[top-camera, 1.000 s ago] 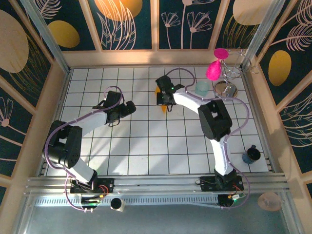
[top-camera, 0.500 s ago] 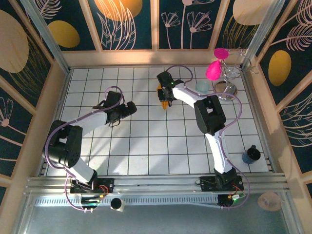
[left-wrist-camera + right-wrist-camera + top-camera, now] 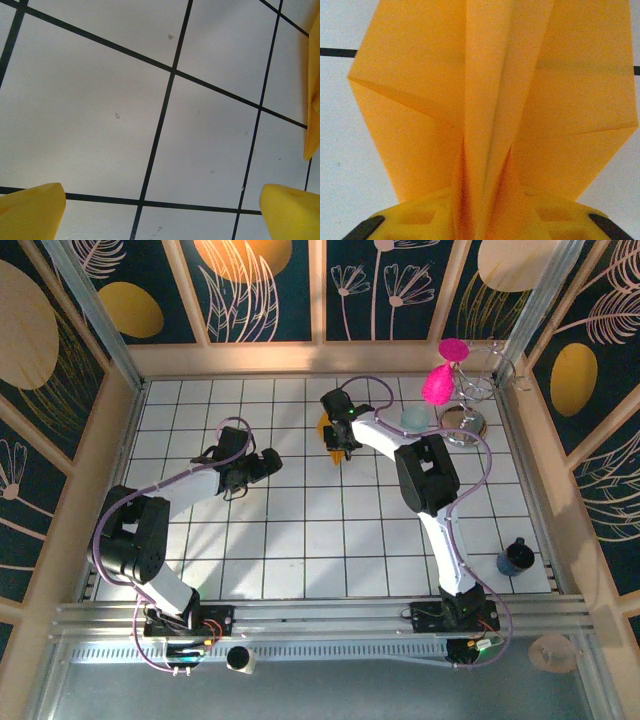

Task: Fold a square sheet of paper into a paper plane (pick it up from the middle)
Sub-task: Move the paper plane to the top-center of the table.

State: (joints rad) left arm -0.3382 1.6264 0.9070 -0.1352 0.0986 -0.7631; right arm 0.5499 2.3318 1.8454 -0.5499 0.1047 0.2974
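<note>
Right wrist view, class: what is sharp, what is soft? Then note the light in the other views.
Right wrist view: the paper plane shows crisp creases, the fingers below soft. Left wrist view: even light, tile lines sharp, fingertips blurred. Top external view: streaky shadows cross the table by the left arm.

No legible text, label, brand, number or sign on any surface in view.
</note>
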